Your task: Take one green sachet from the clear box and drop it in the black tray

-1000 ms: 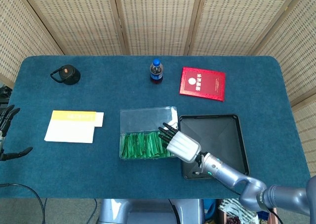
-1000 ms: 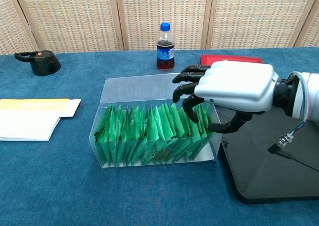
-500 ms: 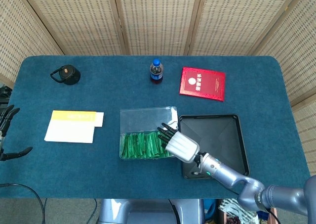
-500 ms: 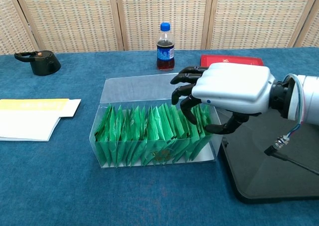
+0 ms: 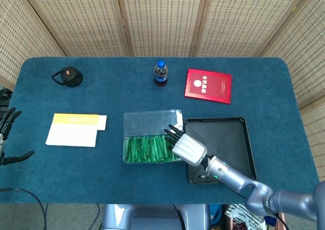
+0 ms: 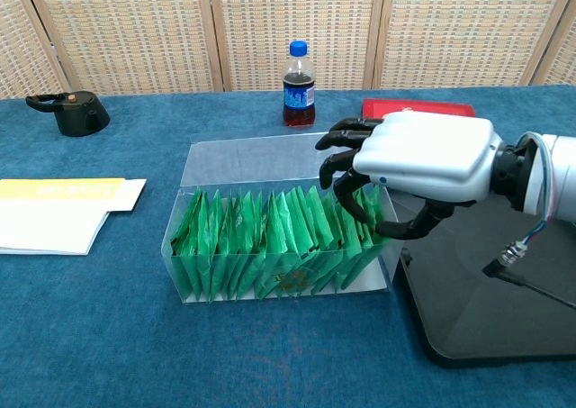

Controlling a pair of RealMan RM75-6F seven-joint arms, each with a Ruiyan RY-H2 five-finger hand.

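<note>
A clear box point(image 6: 243, 160) at mid-table holds a row of upright green sachets point(image 6: 261, 237), also seen from above as green sachets point(image 5: 147, 149) in the clear box point(image 5: 150, 122). The black tray point(image 6: 486, 291) lies just to its right, tray point(image 5: 223, 138) bare inside. My right hand point(image 6: 418, 156) hovers over the box's right end, palm down. Its fingers point(image 6: 346, 187) curl onto the tops of the last sachets with the thumb below; no sachet is lifted. The right hand point(image 5: 188, 148) overlaps the box's right wall. My left hand point(image 5: 6, 138) hovers at the far left edge, fingers spread.
A cola bottle point(image 6: 299, 84) stands behind the box, and a red booklet point(image 6: 418, 109) lies behind the tray. A black round object point(image 6: 72, 113) sits at the far left back. Yellow-and-white papers point(image 6: 54, 212) lie left of the box.
The right hand moved slightly toward the sachets, then shifted a little to the right. The sachets and the left hand have not moved.
</note>
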